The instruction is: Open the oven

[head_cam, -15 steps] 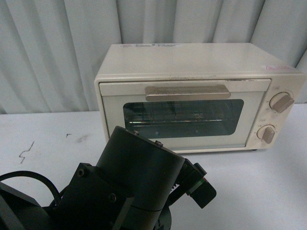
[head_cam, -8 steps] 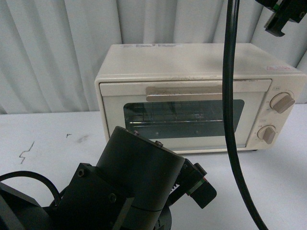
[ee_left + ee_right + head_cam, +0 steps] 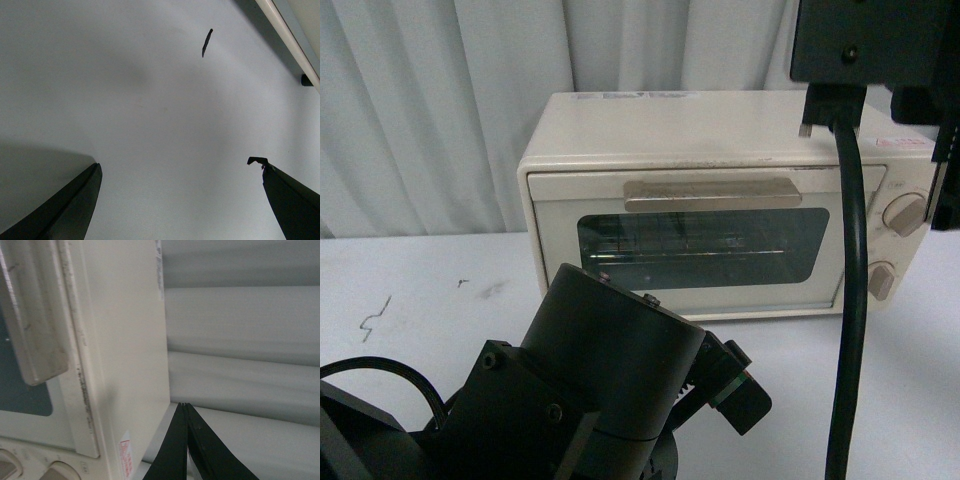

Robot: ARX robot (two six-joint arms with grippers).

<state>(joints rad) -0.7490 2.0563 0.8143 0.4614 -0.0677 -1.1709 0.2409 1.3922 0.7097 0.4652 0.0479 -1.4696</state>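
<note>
while left jaws gape and right jaws press together, the sticker (image 3: 126, 457) on the shut oven (image 3: 700, 130) is illegible.

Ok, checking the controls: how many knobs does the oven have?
2, on the oven, right of its door: the upper knob and the lower knob beneath it. The right arm covers that side's edge; another may be hidden.
</note>
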